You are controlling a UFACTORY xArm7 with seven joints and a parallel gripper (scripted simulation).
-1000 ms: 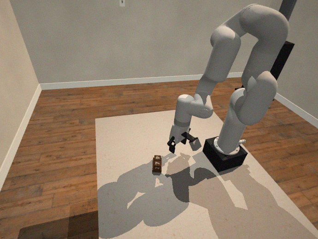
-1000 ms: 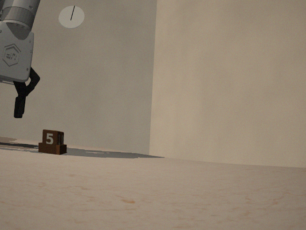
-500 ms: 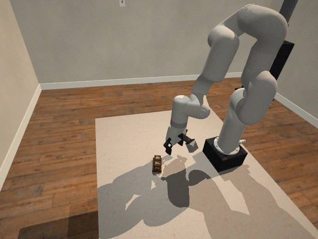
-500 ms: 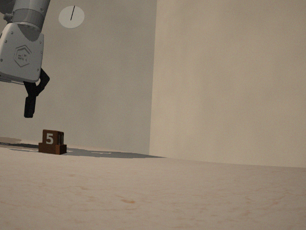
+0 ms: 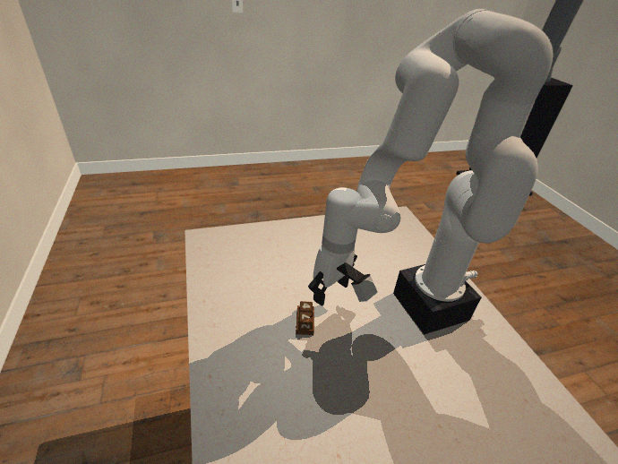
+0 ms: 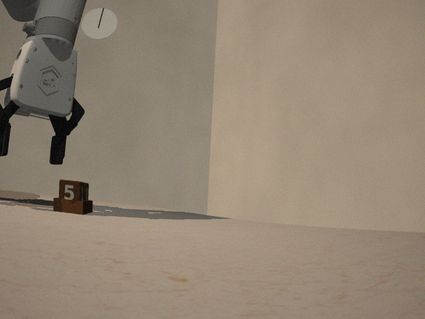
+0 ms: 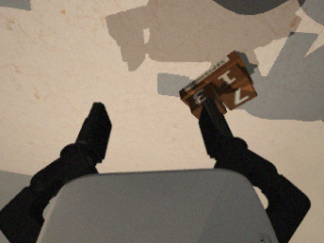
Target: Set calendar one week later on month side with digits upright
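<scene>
My one claw (image 5: 335, 290) (image 6: 31, 159) (image 7: 154, 112) is released, its two fingers wide apart above the table (image 5: 239, 279) (image 6: 212, 267) (image 7: 56, 89). One tray (image 5: 304, 333) (image 6: 74, 206) (image 7: 214, 74) sits flat on it, two cubes inside, side by side. In the wrist view, one finger partly covers one cube. I count two arms (image 5: 429, 109) (image 6: 56, 29), one wall disc (image 6: 99, 23).
</scene>
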